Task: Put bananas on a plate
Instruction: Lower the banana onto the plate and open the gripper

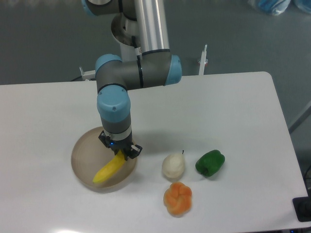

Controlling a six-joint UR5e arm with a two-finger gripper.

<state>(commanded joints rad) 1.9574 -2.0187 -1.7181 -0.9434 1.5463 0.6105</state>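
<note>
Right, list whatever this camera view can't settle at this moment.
- Whether the banana already rests on the plate or hangs just above it: the overhead angle hides any gap.
- The banana's gripped end: covered by the gripper.
- Part of the plate's upper right rim: blocked by the gripper.
- The arm's base: cut off by the top edge.
</note>
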